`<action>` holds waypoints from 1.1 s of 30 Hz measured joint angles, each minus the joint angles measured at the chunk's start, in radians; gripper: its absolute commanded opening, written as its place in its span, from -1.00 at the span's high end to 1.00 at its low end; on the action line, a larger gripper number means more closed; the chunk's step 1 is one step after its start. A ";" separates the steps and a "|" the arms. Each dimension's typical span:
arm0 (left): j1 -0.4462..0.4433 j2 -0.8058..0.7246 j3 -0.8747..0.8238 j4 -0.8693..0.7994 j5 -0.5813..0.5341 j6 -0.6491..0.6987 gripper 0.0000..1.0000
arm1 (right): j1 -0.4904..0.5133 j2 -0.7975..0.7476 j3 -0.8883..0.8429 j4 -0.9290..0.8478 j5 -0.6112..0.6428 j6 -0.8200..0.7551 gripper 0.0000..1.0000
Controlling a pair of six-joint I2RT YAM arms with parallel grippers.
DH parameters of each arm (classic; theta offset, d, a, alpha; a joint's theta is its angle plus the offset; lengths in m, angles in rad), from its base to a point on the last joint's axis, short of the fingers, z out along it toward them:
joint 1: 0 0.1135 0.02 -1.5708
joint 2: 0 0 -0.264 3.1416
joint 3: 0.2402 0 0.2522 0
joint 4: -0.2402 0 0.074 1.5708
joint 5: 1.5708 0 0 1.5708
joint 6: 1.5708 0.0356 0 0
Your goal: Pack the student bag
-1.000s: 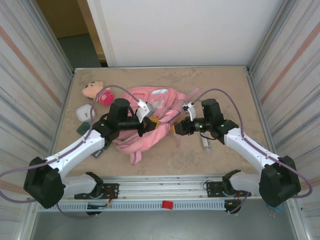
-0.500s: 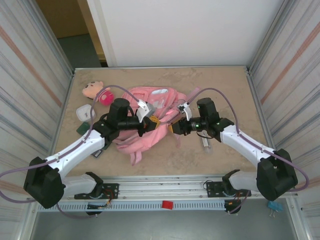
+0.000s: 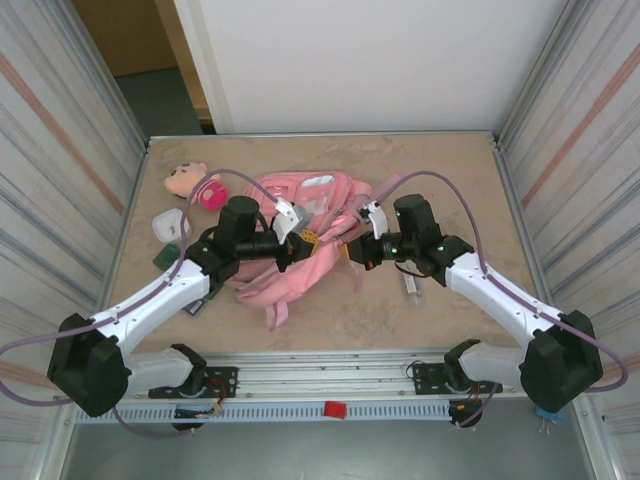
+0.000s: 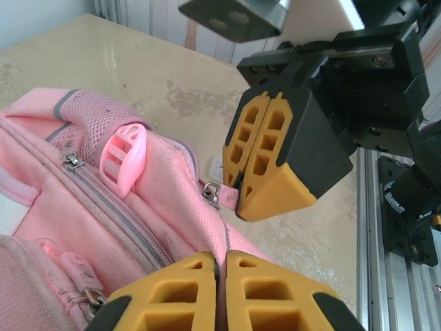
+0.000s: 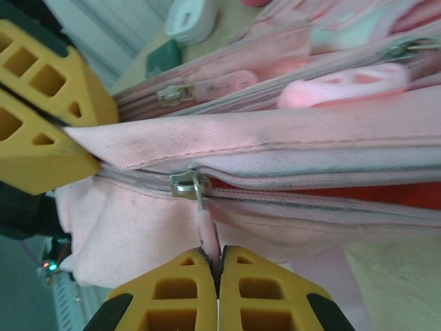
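Beside student bag [image 3: 290, 275], plush doll [image 3: 186, 178]; L claw [image 4: 220, 262] tight on fabric [image 5: 241, 138], R claw [image 5: 219, 265] tight on zip pull [image 5: 207, 231]

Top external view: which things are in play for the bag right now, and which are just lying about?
In play: student bag, zipper pull, left gripper, right gripper.
Lying about: plush doll, white case, green object.

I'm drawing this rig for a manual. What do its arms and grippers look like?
The left arm and right arm have white shells with black joints; a purple cable loops along each. The left gripper and right gripper are black, with orange-yellow wedge fingers full of moulded cut-outs.
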 measured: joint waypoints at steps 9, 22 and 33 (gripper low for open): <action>0.000 0.000 0.000 -0.002 -0.014 0.004 1.00 | 0.001 -0.002 0.017 -0.024 0.000 -0.008 1.00; 0.003 0.000 0.000 -0.006 0.035 0.000 1.00 | 0.001 0.079 0.015 0.060 -0.054 -0.020 0.51; 0.003 -0.004 0.000 -0.010 0.031 0.000 1.00 | -0.001 0.095 0.015 0.076 -0.156 -0.029 0.28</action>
